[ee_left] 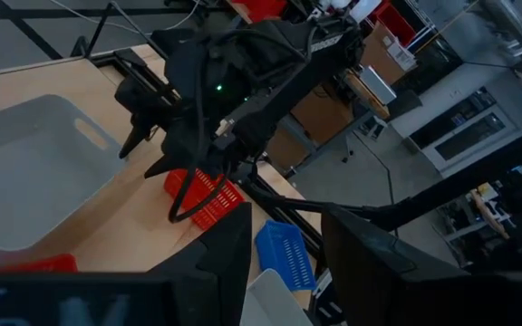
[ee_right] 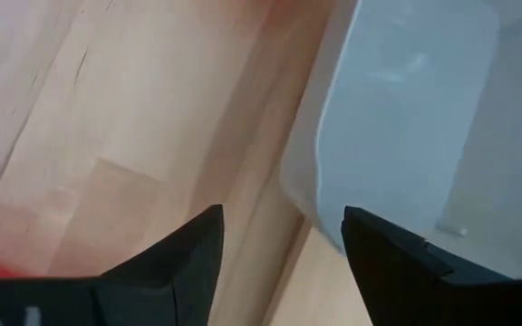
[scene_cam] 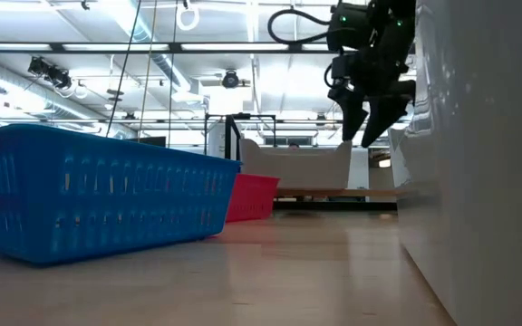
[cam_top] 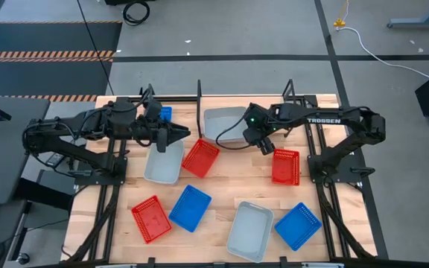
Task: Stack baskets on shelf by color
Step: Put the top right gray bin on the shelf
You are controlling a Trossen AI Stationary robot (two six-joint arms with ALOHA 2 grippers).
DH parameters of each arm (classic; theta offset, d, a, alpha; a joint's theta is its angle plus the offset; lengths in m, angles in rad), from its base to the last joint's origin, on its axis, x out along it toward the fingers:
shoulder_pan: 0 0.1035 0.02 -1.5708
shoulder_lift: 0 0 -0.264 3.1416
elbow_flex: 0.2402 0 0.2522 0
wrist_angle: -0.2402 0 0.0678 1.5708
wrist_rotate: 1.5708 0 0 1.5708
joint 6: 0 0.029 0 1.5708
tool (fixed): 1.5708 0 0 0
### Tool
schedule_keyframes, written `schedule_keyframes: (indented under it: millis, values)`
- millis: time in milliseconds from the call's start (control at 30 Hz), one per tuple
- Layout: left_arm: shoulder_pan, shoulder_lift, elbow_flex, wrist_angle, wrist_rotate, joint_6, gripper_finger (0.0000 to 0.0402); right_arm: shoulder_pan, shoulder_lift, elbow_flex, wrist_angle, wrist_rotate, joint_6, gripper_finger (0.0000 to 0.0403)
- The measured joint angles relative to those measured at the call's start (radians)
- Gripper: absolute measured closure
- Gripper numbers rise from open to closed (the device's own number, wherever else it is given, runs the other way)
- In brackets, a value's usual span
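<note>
The right hand (cam_top: 265, 147) hangs released and empty above the counter (cam_top: 222, 182), just off the 4 o'clock corner of a grey basket (cam_top: 224, 125) already against the shelf rails (cam_top: 199, 95). Dropping straight down risks a finger landing on that rim and tipping it. The left hand (cam_top: 179, 134), half-parted and seemingly empty, hovers over another grey basket (cam_top: 163, 162); both arms converging on centre could collide. A red basket (cam_top: 200, 158) lies between.
</note>
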Motion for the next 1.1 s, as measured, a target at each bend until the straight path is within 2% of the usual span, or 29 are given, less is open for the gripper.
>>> schedule_keyframes:
  millis: [267, 367, 467, 700, 833, 967, 1100]
  values:
    - [0.0, 0.0, 0.0, 0.0, 0.0, -0.037, 0.026, 0.0, 0.0, -0.046, 0.088, 0.002, 0.032, 0.0229]
    - [0.0, 0.0, 0.0, 0.0, 0.0, -0.055, 0.026, -0.004, 0.0, -0.063, 0.092, 0.038, 0.05, 0.025]
    - [0.0, 0.0, 0.0, 0.0, 0.001, -0.064, 0.026, -0.017, 0.0, -0.089, 0.085, 0.049, 0.093, 0.0284]
    - [0.0, 0.0, 0.0, 0.0, 0.001, -0.08, 0.026, -0.022, -0.003, -0.107, 0.055, 0.053, 0.269, 0.0389]
    - [0.0, 0.0, 0.0, 0.0, 0.001, -0.08, 0.026, -0.026, -0.001, -0.101, 0.054, 0.08, 0.372, 0.0385]
    - [0.0, 0.0, 0.0, 0.0, 0.001, -0.079, 0.026, -0.059, 0.0, -0.066, 0.03, 0.087, 0.563, 0.0394]
    - [0.0, 0.0, 0.0, 0.0, 0.001, -0.079, 0.026, -0.113, 0.002, -0.021, 0.008, 0.016, 0.79, 0.0394]
